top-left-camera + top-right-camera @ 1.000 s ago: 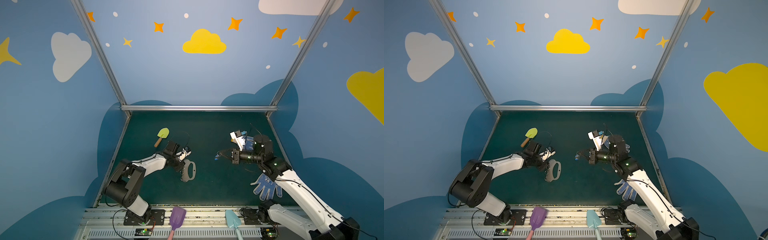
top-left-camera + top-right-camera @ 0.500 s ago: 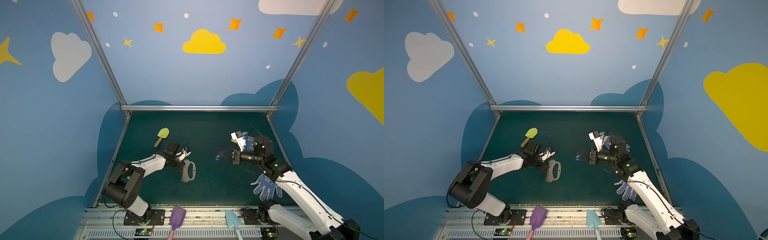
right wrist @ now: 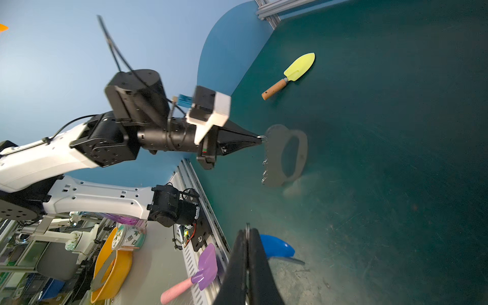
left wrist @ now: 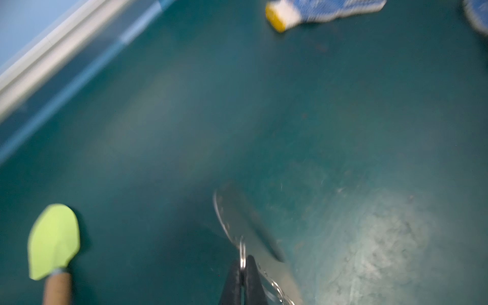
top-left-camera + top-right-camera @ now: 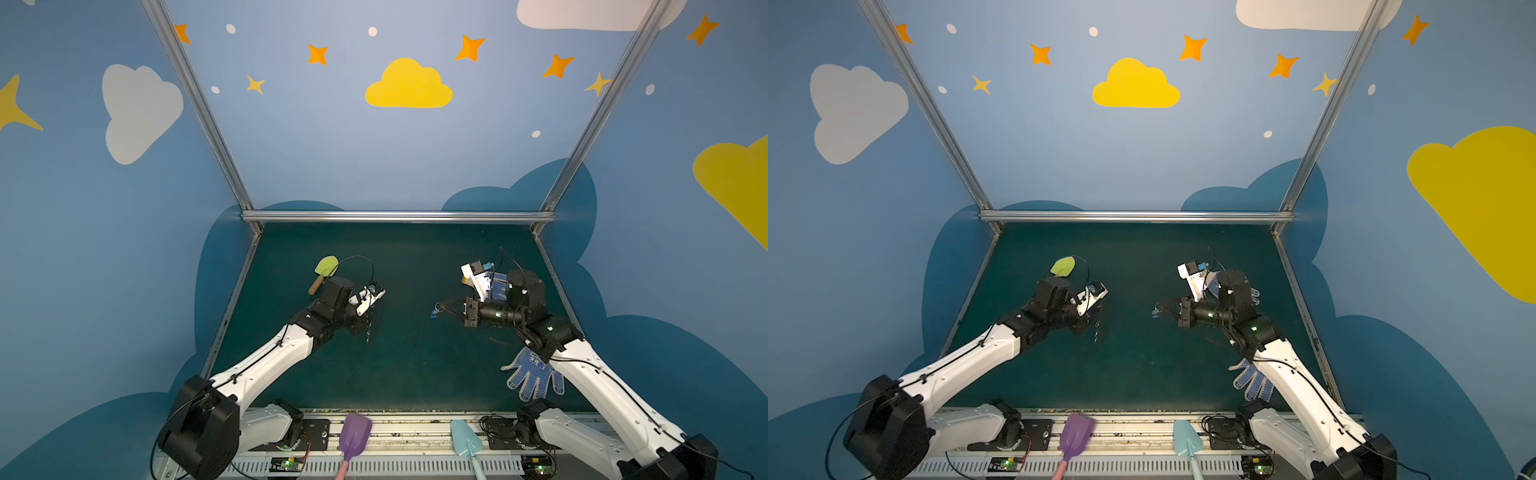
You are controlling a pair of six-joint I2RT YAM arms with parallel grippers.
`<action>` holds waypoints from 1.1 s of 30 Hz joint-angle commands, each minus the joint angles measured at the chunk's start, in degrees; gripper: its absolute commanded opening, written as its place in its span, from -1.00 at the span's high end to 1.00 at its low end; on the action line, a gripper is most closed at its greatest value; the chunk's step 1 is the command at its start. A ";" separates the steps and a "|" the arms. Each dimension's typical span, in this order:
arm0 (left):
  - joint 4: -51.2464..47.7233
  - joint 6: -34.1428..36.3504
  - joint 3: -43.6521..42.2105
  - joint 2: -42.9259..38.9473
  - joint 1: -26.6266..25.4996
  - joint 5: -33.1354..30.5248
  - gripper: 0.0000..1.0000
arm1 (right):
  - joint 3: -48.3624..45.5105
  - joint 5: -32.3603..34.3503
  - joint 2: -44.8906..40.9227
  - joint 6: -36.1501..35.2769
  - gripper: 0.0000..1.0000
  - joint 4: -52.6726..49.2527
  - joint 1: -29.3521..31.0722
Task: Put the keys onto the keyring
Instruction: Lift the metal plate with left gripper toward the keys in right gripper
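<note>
Two closed claws: the left gripper (image 3: 260, 140) pinches the keyring (image 3: 273, 155) by one edge ring, near the yellow-green trowel (image 3: 299, 67); the right gripper (image 3: 247, 231) clamps the keys (image 3: 277, 247), well apart from that trowel.

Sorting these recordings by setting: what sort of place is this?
Probably a lab robot cell dressed as a playroom: cloud-and-star wall panels, an aluminium frame around a green mat, and a left arm and right arm bolted to a front rail.

Even light; sharp top views, motion-blurred left wrist view, wide-angle distortion.
</note>
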 commanded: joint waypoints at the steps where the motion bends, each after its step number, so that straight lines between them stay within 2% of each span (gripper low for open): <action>1: 1.70 2.37 1.86 -4.42 -3.61 -2.89 0.93 | 2.53 -2.30 1.22 -1.72 1.00 0.43 0.36; 5: 2.34 9.22 2.23 -9.21 -11.63 -9.64 0.93 | 3.38 -4.13 1.56 -3.90 1.00 0.90 1.74; 12: 2.48 19.10 4.68 -10.94 -21.26 -17.48 0.93 | 7.13 -3.24 1.34 -12.11 1.00 -3.51 6.45; 18: 6.73 23.36 5.01 -11.12 -24.66 -20.21 0.92 | 6.30 2.83 -1.18 -18.40 1.00 -4.70 10.36; 22: 6.50 16.32 6.57 -11.85 -24.68 -18.08 0.92 | 7.12 4.49 -0.35 -18.56 1.00 -5.56 10.48; 25: 4.07 11.11 7.67 -13.65 -22.42 -8.49 0.93 | 7.49 6.03 0.75 -18.35 1.00 -5.82 10.48; 30: 3.45 1.41 8.67 -15.55 -17.10 3.66 0.93 | 6.53 5.06 0.33 -16.17 1.00 -2.44 10.39; 33: 2.73 -1.75 9.26 -16.34 -15.18 7.14 0.93 | 6.54 3.89 0.26 -14.99 1.00 -1.78 10.39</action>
